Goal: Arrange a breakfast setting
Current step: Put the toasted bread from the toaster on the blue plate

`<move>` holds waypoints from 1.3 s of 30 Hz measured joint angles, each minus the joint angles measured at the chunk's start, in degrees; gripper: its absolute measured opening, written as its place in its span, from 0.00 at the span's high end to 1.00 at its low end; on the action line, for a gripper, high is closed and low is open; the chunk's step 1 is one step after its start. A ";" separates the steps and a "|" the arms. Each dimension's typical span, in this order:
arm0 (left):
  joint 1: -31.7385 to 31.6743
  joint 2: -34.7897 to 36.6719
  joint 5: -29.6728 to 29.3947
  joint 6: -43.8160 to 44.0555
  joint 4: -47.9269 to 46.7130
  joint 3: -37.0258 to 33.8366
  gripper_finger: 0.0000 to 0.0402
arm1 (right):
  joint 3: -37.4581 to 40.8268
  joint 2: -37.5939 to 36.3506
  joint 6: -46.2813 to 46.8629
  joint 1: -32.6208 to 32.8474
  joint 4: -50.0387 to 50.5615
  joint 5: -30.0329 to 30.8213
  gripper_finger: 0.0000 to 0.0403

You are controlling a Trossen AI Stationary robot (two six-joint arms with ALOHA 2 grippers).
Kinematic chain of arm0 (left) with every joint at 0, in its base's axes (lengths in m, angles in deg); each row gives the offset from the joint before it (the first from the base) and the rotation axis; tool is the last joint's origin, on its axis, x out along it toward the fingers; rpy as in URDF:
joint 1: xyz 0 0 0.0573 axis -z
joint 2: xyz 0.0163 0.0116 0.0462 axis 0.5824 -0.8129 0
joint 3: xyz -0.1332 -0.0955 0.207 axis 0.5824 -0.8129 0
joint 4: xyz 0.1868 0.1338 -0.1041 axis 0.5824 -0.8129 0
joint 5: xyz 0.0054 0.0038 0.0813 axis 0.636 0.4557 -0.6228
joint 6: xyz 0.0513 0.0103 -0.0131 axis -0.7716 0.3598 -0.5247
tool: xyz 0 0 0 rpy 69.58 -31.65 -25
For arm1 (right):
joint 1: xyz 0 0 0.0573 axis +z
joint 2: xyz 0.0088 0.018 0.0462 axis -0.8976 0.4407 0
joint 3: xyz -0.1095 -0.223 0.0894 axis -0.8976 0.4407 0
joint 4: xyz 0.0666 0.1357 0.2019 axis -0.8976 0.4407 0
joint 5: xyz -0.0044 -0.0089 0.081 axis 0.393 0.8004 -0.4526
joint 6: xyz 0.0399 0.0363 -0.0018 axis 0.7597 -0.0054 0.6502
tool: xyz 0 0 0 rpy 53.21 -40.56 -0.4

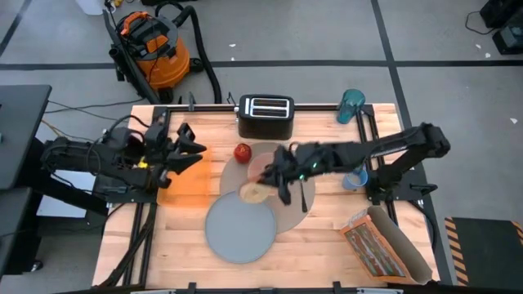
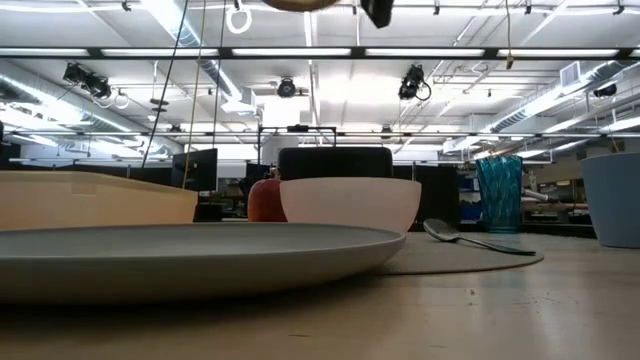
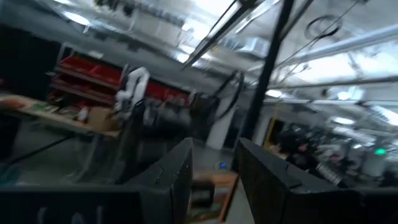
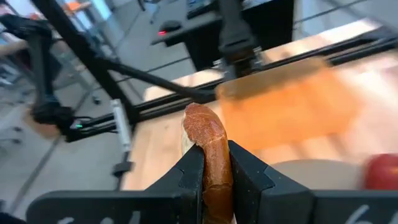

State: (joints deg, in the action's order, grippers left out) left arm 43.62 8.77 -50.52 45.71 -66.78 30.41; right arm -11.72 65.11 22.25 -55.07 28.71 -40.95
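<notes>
My right gripper (image 1: 274, 184) is shut on a brown bagel (image 4: 208, 149), held high over the large round grey mat (image 1: 286, 214); the bagel's underside shows in the low view (image 2: 300, 4). On the mat stand the translucent pink bowl (image 1: 263, 167) and the red apple (image 1: 243, 152), and the metal spoon (image 1: 303, 196) lies there. The smaller grey plate (image 1: 239, 233) lies by the mat's near edge. The blue cup (image 1: 356, 178) stands at the right. An orange printed box (image 1: 369, 249) lies near right. My left gripper (image 1: 193, 152) is open and empty at the left. My right gripper pinches the bagel's rim part (image 4: 214, 177) between its two fingers, one finger on each flat face. The fingers come from the table's right, roughly level. The bagel is lifted clear, above the plate's far rim and the mat.
The black toaster (image 1: 265, 116) stands at the far edge and the teal tumbler (image 1: 351, 104) at far right. An orange tray (image 1: 184, 181) lies under my left gripper.
</notes>
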 joint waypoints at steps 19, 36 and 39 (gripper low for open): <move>12.44 -4.16 -0.35 2.23 3.38 0.00 0.66 | 0.00 22.02 16.34 6.40 -14.52 -11.11 0.85; 13.81 -2.37 -2.17 -3.28 3.60 -0.05 0.66 | -0.02 37.69 23.58 2.60 -32.96 -9.49 0.85; 13.81 -1.27 -4.26 -5.28 3.44 -0.07 0.66 | 0.00 37.97 24.82 2.58 -31.67 -7.71 0.84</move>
State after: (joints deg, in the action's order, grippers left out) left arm 57.42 7.51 -54.79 40.44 -63.35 30.34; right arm -11.72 103.09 47.08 -52.49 -2.96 -48.66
